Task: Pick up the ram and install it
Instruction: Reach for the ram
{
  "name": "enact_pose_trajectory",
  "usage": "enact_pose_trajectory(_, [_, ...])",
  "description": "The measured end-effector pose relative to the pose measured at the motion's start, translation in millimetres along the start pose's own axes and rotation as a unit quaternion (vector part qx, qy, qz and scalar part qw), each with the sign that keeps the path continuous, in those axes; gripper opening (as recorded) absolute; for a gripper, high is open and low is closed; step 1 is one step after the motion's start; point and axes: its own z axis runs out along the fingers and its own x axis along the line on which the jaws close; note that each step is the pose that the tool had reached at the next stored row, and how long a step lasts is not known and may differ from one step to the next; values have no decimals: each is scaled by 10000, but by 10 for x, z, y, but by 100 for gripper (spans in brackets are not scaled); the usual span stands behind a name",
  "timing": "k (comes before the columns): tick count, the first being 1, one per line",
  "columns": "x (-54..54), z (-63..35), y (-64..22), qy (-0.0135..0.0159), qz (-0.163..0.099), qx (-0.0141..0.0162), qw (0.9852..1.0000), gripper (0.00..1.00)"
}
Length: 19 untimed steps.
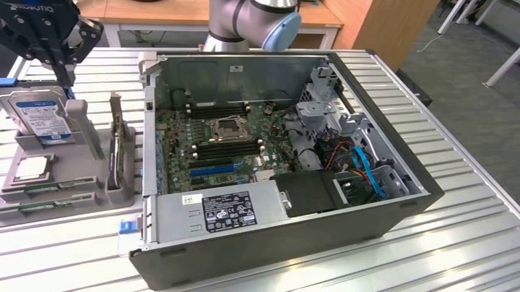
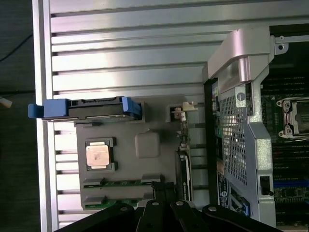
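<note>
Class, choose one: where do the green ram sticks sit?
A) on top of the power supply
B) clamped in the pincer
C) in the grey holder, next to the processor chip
C: the ram sticks sit in slots of the grey holder, right beside the processor chip.

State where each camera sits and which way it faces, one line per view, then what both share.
Exterior view: off the arm, high, angled down into the open computer case; the arm and shut tool show.
Wrist view: on the wrist, looking straight down on the grey tray; the tool's black links show.
Shared: hard drive, processor, grey tray, computer case.
</note>
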Motion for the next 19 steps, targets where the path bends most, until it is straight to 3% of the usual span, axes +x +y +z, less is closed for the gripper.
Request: enact_pose_trajectory(19, [423, 22, -33, 1, 0, 0, 10000, 10])
